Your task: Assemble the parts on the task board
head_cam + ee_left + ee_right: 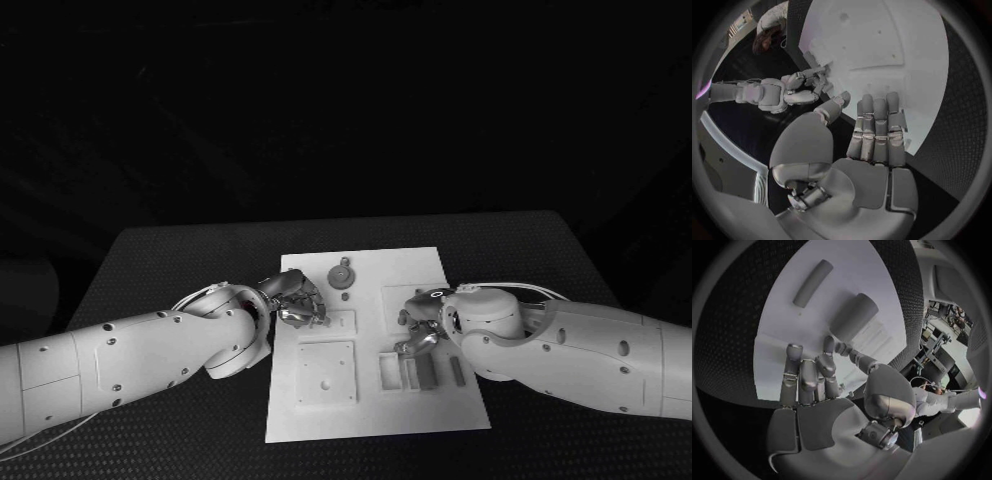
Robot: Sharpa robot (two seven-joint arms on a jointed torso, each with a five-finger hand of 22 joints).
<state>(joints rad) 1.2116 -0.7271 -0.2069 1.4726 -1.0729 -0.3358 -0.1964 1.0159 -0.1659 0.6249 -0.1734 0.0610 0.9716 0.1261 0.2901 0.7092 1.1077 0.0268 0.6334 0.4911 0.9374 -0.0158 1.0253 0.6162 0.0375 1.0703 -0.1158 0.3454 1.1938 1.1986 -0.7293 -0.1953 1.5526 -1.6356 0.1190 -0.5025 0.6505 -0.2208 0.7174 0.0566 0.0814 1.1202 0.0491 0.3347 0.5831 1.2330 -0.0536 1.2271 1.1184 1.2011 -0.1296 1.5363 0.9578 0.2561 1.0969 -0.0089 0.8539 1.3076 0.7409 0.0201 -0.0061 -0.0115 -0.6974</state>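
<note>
The white task board (378, 415) lies in the middle of the black table. A round grey part (342, 274) sits near its far edge. Two long grey parts (408, 372) (457, 370) lie at its right side. My left hand (293, 296) hovers at the board's left edge, fingers stretched side by side over the board (898, 60), holding nothing. My right hand (420, 337) is over the board's right half, just beyond the long parts. In the right wrist view its fingers (804, 375) are loosely extended and empty, with a thick grey part (853, 317) and a thinner one (812, 282) lying past them.
Square recessed plates (327, 373) are set into the board's left half. Dark table (173, 260) surrounds the board on every side. In the left wrist view my right hand (807, 85) shows at the board's edge.
</note>
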